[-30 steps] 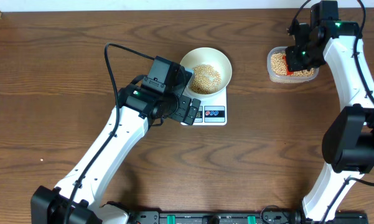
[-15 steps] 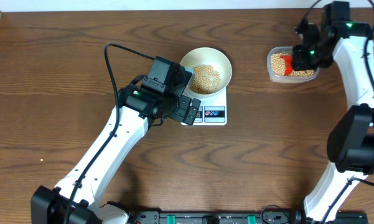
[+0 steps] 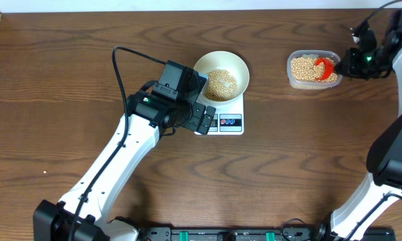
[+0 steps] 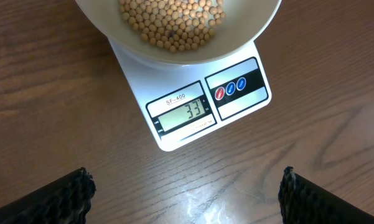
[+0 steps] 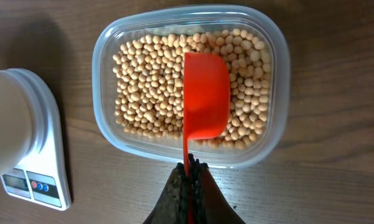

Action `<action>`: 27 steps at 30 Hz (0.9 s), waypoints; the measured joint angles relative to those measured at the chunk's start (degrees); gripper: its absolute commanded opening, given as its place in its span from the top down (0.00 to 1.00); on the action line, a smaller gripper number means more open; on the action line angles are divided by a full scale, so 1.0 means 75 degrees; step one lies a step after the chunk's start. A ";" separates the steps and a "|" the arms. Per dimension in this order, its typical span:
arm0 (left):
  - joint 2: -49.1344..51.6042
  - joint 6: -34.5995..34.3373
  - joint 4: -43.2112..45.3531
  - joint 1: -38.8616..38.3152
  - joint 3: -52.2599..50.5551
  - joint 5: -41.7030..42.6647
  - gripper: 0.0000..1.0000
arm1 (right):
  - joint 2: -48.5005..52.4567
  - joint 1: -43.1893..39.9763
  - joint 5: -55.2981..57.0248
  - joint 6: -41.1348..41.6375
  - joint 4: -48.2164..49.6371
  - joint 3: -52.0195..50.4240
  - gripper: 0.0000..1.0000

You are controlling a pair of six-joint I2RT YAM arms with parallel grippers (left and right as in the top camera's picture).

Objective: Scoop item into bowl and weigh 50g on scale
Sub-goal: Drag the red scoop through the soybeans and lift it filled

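Observation:
The white bowl (image 3: 221,75) holds tan beans (image 3: 221,82) and stands on the white scale (image 3: 228,121). In the left wrist view the scale (image 4: 193,112) reads 33 under the bowl (image 4: 174,37). My left gripper (image 4: 185,193) is open and empty, hovering just in front of the scale. My right gripper (image 5: 190,171) is shut on the thin handle of a red scoop (image 5: 205,93), dug into the beans (image 5: 149,87) in the clear plastic tub (image 5: 106,134). The scoop (image 3: 324,65) and tub (image 3: 312,84) sit at the far right in the overhead view.
The table is dark brown wood. My left arm (image 3: 120,161) crosses the table from the front left to the scale. My right arm (image 3: 401,100) runs along the right edge. A black cable loops behind the left wrist.
My right gripper has swung to the right of the tub, drawing the red scoop back towards the tub's right side. The left arm, bowl and scale have not moved.

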 measured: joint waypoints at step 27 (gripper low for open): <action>0.0000 0.0000 0.0000 0.0000 0.0000 0.0000 0.04 | -0.0157 -0.0874 -0.2891 -0.0003 -0.0058 0.0000 0.99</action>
